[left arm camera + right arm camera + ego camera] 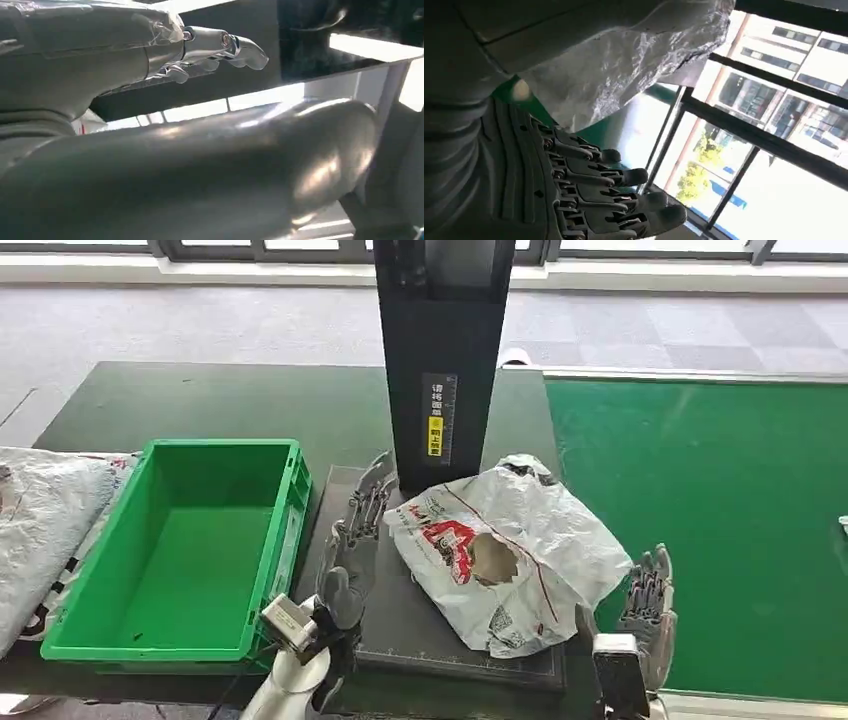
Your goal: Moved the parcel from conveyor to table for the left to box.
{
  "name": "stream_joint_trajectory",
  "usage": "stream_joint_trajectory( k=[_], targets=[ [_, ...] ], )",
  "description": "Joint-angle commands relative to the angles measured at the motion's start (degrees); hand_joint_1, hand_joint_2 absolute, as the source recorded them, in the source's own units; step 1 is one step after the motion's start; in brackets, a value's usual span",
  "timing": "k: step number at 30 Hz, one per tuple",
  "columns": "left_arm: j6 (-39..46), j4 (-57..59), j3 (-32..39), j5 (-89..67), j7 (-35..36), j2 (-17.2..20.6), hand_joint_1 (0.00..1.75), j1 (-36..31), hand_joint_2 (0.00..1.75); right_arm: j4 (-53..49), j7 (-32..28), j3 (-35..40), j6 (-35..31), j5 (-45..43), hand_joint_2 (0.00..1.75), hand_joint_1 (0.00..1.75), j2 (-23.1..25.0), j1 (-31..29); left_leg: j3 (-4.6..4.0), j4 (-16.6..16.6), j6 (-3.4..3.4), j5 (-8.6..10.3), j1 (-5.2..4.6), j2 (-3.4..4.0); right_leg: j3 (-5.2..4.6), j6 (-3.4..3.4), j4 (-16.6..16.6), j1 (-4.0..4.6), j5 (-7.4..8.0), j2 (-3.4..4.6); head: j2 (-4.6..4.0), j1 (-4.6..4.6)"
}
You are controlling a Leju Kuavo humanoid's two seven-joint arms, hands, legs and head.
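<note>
Looking down from my head view, I see the parcel, a crumpled white plastic bag with red print and a torn hole in its side, lying on the black platform at the foot of the black post. That platform sits on the dark green desk, between the green crate and the green conveyor belt.

My left robot hand lies just beside the parcel's left edge, over the platform, fingers stretched forward and apart, holding nothing; whether a fingertip touches the bag I cannot tell. In the left wrist view the left robot hand shows its fingers extended, with the thick thumb low in the foreground.

My right robot hand is at the parcel's right side, over the edge where the platform meets the conveyor belt, fingers upright and spread, gripping nothing. In the right wrist view my right robot hand has its dark fingers splayed, and the parcel sits right next to the palm; contact is unclear.

The green crate stands left of the platform. A white woven sack lies at the far left of the desk, beside the crate.
</note>
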Motion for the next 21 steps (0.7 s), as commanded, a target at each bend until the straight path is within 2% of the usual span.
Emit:
stream_joint_trajectory(
  k=[1,4,5,6,8,10,11,21],
  targets=[
    [6.55,3.91,0.84,1.65,3.60,0.21,0.00,-1.75,0.00,-5.70,0.72,3.19,1.82,1.05,1.75,0.00,1.10,0.39,0.03,-0.06,0.03,0.06,0.00,-0.06,0.06,-0.03,-0.06,0.00,0.04,-0.06,0.00,0.00],
    [8.86,1.29,0.21,1.70,2.98,2.78,0.00,0.93,0.00,-1.56,0.69,8.01,1.92,0.84,1.75,0.00,-0.66,-3.48,0.10,-0.09,0.02,0.02,0.00,0.17,0.09,-0.02,-0.07,0.00,0.08,0.22,0.00,0.00],
    [8.65,2.23,-1.77,-1.09,3.29,4.06,0.00,0.10,0.00,-1.45,0.54,8.91,1.26,0.76,1.75,0.00,-0.91,-4.06,0.19,-0.18,0.02,0.03,0.02,0.39,0.13,-0.04,-0.17,0.02,0.16,0.44,0.00,0.00],
    [9.51,5.92,-3.61,-5.41,5.21,4.27,0.00,-1.72,0.00,-3.12,0.30,10.20,0.27,0.84,1.75,0.00,-1.07,-4.07,0.11,-0.13,0.01,0.02,0.00,0.28,0.13,-0.03,-0.09,-0.01,0.10,0.32,0.00,0.00],
    [8.21,11.68,-5.40,-7.72,6.93,3.90,0.00,-4.47,0.00,-6.16,0.30,11.90,-1.02,1.14,1.75,0.00,-1.44,-3.54,0.10,-0.14,0.01,0.06,-0.01,0.11,0.15,-0.03,-0.08,-0.02,0.08,0.15,0.00,-0.02],
    [6.87,22.13,-6.36,-9.41,4.73,1.71,0.00,-9.33,0.00,-12.02,0.30,18.14,-4.94,2.20,1.75,0.00,-3.83,-2.62,0.10,-0.14,0.02,0.13,-0.01,-0.19,0.22,-0.04,-0.11,-0.02,0.06,-0.16,0.00,-0.02],
    [8.85,25.85,-6.37,-11.04,3.94,0.83,0.00,-11.03,0.00,-14.56,0.30,22.18,-7.65,2.55,1.75,0.00,-5.81,-3.06,0.03,-0.07,0.06,0.14,0.00,-0.29,0.19,-0.02,-0.08,-0.01,0.04,-0.29,0.00,-0.02],
    [9.03,27.92,-5.97,-11.21,3.20,0.26,0.00,-12.09,0.00,-14.52,0.30,23.58,-9.14,2.74,1.75,0.00,-6.04,-2.60,0.11,-0.09,0.05,0.10,0.02,-0.14,0.22,-0.02,-0.13,0.01,0.08,-0.10,0.00,-0.02]
  ],
)
